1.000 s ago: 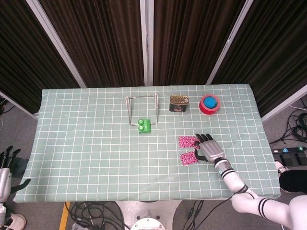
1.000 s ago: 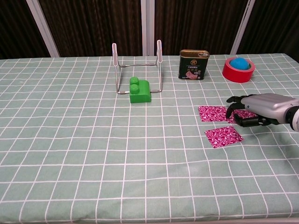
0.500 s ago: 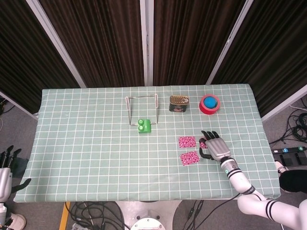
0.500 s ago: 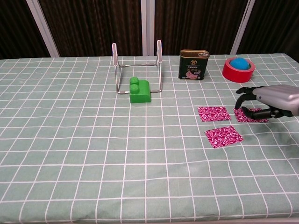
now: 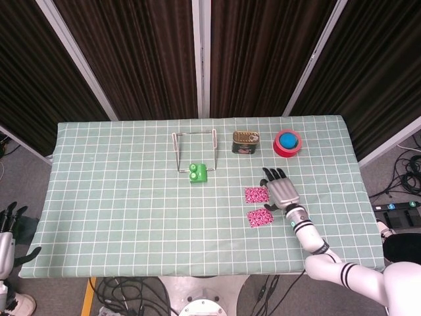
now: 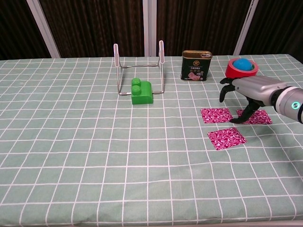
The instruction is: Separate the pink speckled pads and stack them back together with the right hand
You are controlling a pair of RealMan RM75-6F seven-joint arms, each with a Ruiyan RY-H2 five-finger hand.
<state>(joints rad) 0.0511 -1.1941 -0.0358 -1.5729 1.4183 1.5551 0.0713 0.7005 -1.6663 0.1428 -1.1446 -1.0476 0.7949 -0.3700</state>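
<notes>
Three pink speckled pads lie apart on the table: the left pad, the near pad and the right pad, so separating looks done and restacking is the step in hand. The right robot hand hovers above the right pad, fingers spread and curved down, holding nothing (contact cannot be told). Next it likely must pinch one pad and lay it squarely on another. The red tape roll holds a blue ball.

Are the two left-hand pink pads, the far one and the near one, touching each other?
Apart. The chest view shows a strip of green tablecloth between the far pad and the near pad.
</notes>
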